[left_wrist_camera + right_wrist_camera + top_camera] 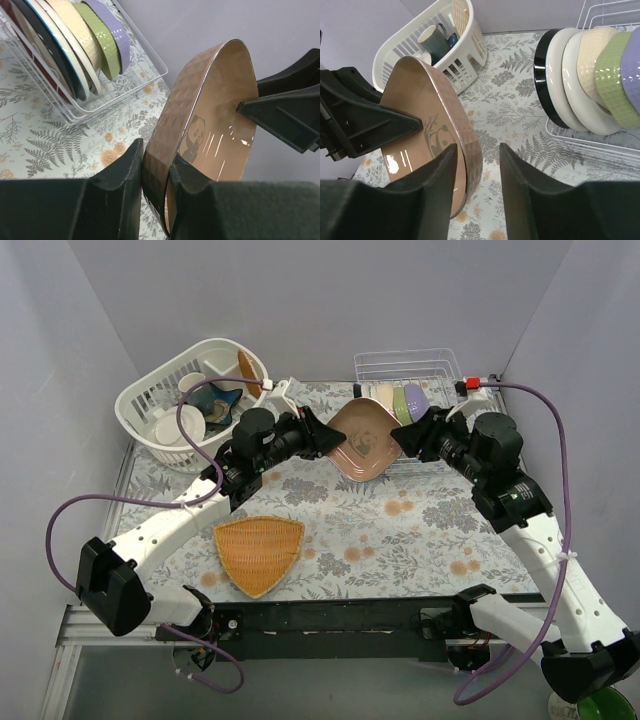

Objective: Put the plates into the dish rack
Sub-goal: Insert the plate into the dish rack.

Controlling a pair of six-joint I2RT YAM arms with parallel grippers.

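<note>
A tan rounded-square plate (362, 440) with a panda print hangs on edge above the table, between my two arms. My left gripper (156, 160) is shut on its left rim, one finger on each face of the plate (215, 115). My right gripper (476, 150) is open and straddles the opposite rim of the plate (420, 115), with a gap on the outer side. Just behind stands the white wire dish rack (440, 365), with several plates (395, 400) upright in its slots: dark, white, cream, green and lilac (585, 75).
A white slotted basket (190, 390) with cups and a wooden utensil sits at the back left. An orange woven triangular tray (258, 552) lies on the floral cloth near the front. Grey walls close in the back and sides.
</note>
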